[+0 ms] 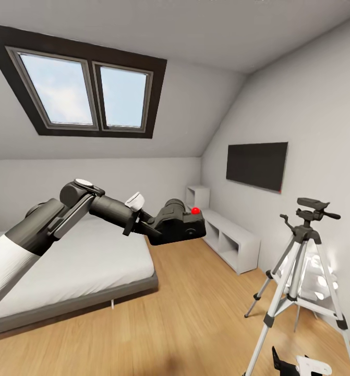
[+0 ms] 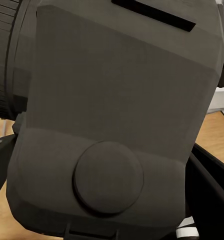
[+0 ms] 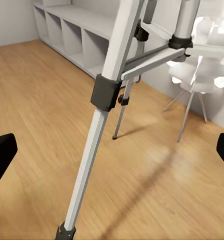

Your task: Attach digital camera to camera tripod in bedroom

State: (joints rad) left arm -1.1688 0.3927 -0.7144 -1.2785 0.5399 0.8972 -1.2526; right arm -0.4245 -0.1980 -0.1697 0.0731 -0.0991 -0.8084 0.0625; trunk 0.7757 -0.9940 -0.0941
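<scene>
digital camera (image 2: 117, 110) clamped in left end effector (image 1: 161, 227) | right end effector (image 3: 112, 150) agape | wood floor (image 1: 195, 313)

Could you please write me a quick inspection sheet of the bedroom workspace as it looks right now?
Surface: light wood floor, bare where visible.
Job's things: digital camera held in the air over the floor beside the bed, red button up; camera tripod standing at the right, head free.
Clutter: white petal lamp behind the tripod.
Claws: left claw shut on the camera; right claw open, its tips apart either side of a tripod leg, not touching it.
Cables: nothing seen.
Surroundings: bed, wall TV, white cube shelves, skylight.
</scene>
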